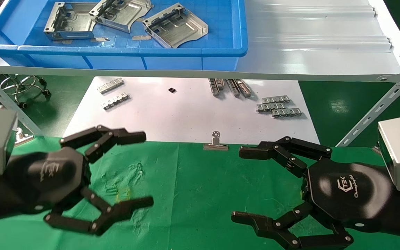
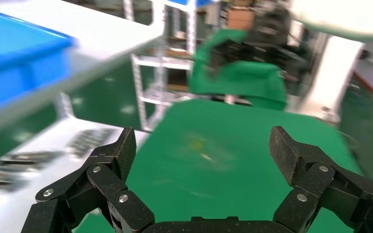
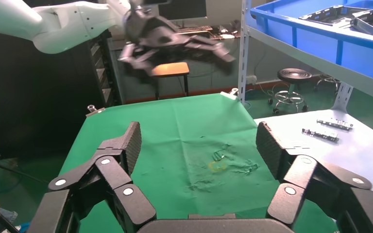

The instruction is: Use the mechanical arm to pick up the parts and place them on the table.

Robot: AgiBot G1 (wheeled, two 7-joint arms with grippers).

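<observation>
Locate the three parts first: the left part (image 1: 68, 21), the middle part (image 1: 121, 13) and the right part (image 1: 175, 26) all lie inside the blue bin (image 1: 186, 51). The middle one leans across the edge of the left one; the right one lies just beside them, apparently apart. The bin stands on the white ribbed shelf (image 1: 318, 45), above and behind the work area.

Note that the counter (image 1: 186, 180), covered in wrinkled green cloth, carries none of the parts. A binder clip (image 1: 216, 142) fastens the cloth at its far edge. Beyond that edge, under the shelf, a white paper sheet (image 1: 186, 114) holds several small toothed strips (image 1: 279, 107); these are not the items to be moved.

Check both tools. The left tool (image 1: 148, 170) hovers over the left side of the counter with its fingers spread wide and nothing between them; the left wrist view confirms an empty gap. The right tool (image 1: 236, 184) hovers over the right side, likewise spread and empty, as its own wrist view confirms.

Assess progress as follows: no part is placed and none is gripped, so all three transfers remain. Expect that you must raise one arm to the bin before any grasp can begin.
</observation>
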